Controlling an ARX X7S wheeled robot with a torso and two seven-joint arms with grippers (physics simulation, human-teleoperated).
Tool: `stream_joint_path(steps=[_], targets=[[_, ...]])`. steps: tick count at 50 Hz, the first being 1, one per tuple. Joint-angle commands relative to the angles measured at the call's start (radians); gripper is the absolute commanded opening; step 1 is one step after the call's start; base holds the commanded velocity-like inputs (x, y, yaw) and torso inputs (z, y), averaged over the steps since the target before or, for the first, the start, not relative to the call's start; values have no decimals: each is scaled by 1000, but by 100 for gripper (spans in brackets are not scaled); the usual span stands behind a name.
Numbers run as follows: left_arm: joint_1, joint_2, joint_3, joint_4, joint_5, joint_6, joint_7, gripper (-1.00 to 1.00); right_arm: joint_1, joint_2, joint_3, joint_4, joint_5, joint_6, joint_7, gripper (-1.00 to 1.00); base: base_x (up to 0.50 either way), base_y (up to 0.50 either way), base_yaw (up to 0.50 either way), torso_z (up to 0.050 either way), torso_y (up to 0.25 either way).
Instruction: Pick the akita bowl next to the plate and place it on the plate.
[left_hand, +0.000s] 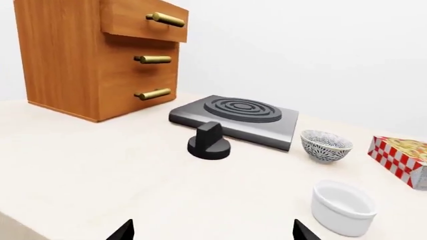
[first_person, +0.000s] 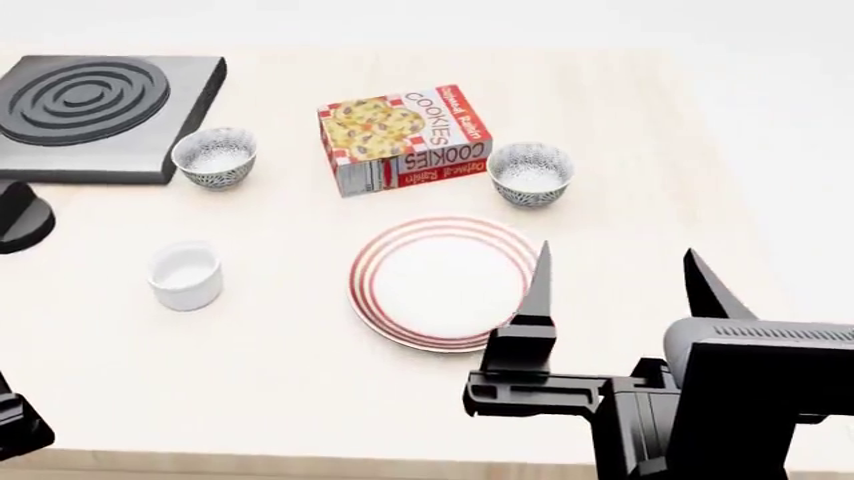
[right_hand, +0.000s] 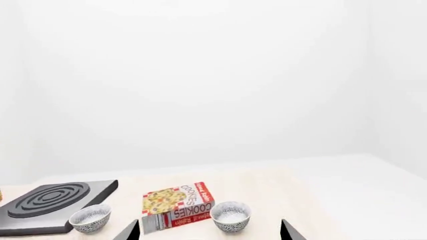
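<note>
Head view shows the plate (first_person: 445, 283) lying flat on the pale table (first_person: 267, 360), with the akita bowl (first_person: 531, 173) upright at about 1 o'clock from it, near its rim but not touching. A cookie box (first_person: 402, 137) sits at 11 o'clock from the plate, just beside that bowl. A second patterned bowl (first_person: 215, 157) stands at 9 o'clock from the box, next to a black stove burner (first_person: 100, 115), and a plain white cup (first_person: 184, 275) rests well apart at 9 o'clock from the plate. The right claw (first_person: 614, 275) hangs over the plate's 4 o'clock edge with its two dark fingers spread apart and nothing between them. Left wrist view shows a wooden drawer cabinet (left_hand: 100, 55) to the left of the burner, a black knob (left_hand: 209, 142) in front of it, and the left claw (left_hand: 213, 232) with its finger tips wide apart, holding nothing.
</note>
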Motion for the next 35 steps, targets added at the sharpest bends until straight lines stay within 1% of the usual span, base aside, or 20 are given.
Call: stream_joint_path(steps=[1,35], targets=[[1,-5,4,6,-3,-4,-5,100,1,8,-12,6,13,3,-2,100,500,0,0,0,0],[5,-13,15,12,-15,-5,-16,100,2,20,-21,11,32,-3,17,100,500,0,0,0,0]])
